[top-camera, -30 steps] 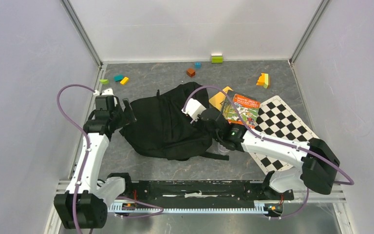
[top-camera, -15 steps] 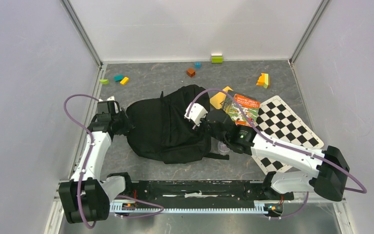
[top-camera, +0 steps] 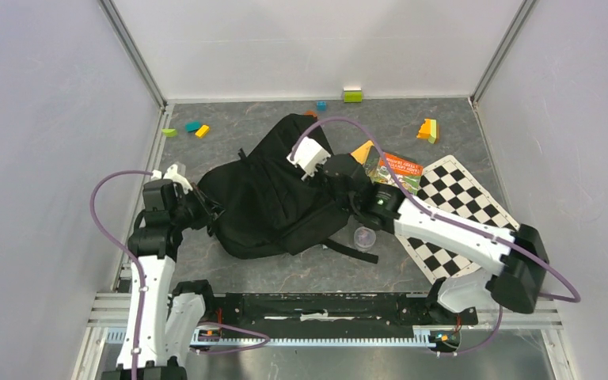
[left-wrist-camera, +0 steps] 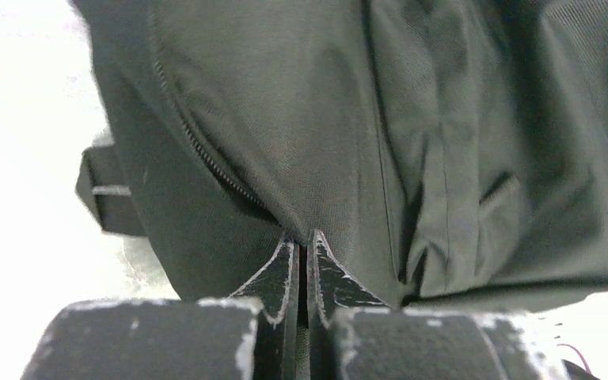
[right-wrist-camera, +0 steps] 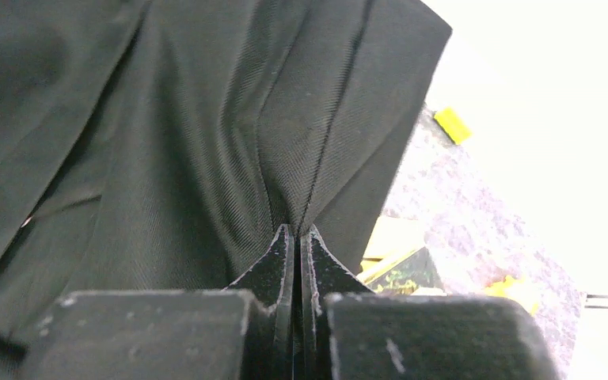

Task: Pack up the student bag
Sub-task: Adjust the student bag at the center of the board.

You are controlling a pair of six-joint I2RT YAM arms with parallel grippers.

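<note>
Left gripper (left-wrist-camera: 301,244) is clamped tight on a pinch of fabric at the left edge of the student bag (top-camera: 265,202). The bag's slumped mid-scene on the table (top-camera: 412,127) between the 2 arms. Right gripper (right-wrist-camera: 294,236) is clenched on a fold at its far-right side.

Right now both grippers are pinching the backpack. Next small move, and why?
Probably open both grippers and let go of the fabric. The left gripper is shut on fabric beside the zipper, the right gripper on a fold at its right side, the backpack lies slumped with no opening showing, and the book is outside.
</note>
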